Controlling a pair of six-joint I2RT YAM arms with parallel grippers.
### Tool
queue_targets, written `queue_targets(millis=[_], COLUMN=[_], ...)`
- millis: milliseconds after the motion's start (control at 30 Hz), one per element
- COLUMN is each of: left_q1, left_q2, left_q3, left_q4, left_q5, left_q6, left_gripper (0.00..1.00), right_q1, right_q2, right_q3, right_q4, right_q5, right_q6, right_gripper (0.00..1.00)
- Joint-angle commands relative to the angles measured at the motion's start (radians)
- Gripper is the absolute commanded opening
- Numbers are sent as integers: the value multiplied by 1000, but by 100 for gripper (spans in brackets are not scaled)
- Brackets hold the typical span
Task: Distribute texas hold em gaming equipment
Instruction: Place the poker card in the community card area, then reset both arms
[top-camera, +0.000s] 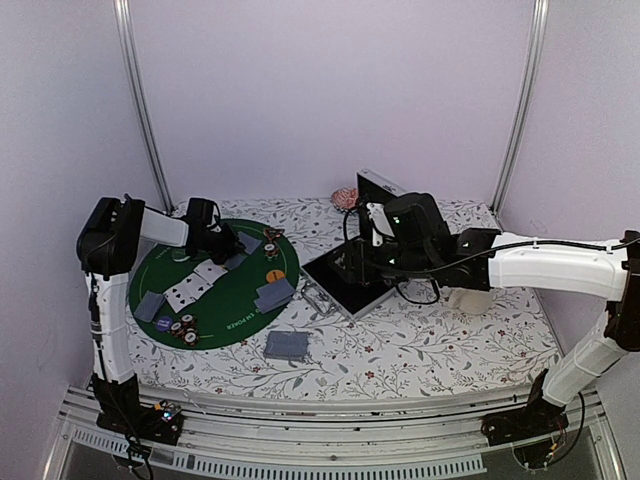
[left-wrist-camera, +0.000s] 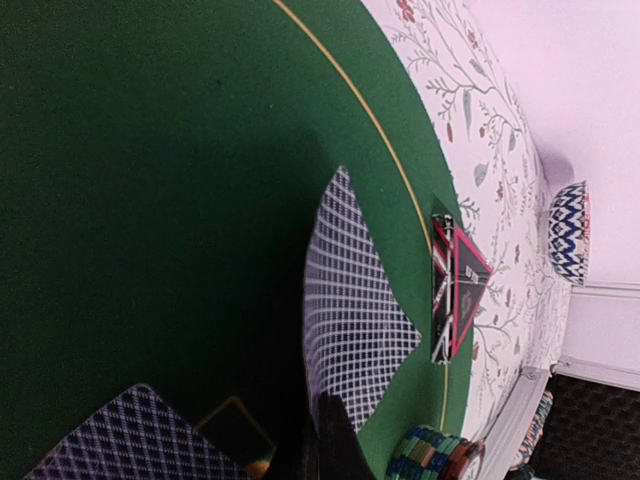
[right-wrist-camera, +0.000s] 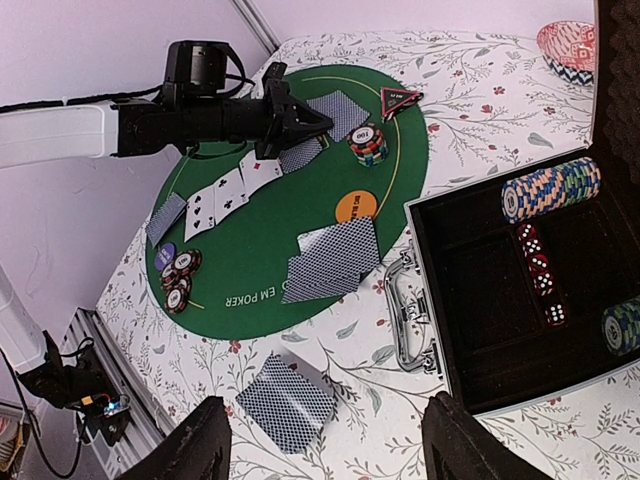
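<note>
On green mat (right-wrist-camera: 250, 250) lettered "EM POKER", left tool (right-wrist-camera: 312, 125) closed, right tool (right-wrist-camera: 328, 412) wide

White face-up cards (right-wrist-camera: 228, 190), grey-blue face-down pairs (right-wrist-camera: 335, 258), striped chip stacks (right-wrist-camera: 368, 143) and an orange button (right-wrist-camera: 355, 206) lie on the green mat (right-wrist-camera: 250, 255), with a face-down deck (right-wrist-camera: 288, 400) beside it on the table (right-wrist-camera: 350, 345).
</note>
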Motion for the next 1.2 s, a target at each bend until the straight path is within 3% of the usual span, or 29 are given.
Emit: queue_targets(millis=[0, 333, 800, 1000, 1167], left_q1=[17, 18, 18, 16, -5], left_q2=[-31, -82, -215, -413, -642], left_q3=[8, 2, -39, -121, -247], left_q4=[-69, -92, -106, -106, -83], left_q5=[-15, -47, -65, -113, -240], left_q6=[27, 60, 71, 141, 281], left_gripper=[0, 20, 29, 31, 41], right_q1=[-7, -7, -7, -29, -125], right_q2=[8, 8, -33, -110, -199], right_q3=[33, 37, 21, 11, 7], right_q4=[-7, -8, -25, -63, -117], right_q5=[0, -7, 5, 33, 52], right_q6=[-11, -10, -11, -61, -136], right_gripper=[67, 67, 69, 77, 96])
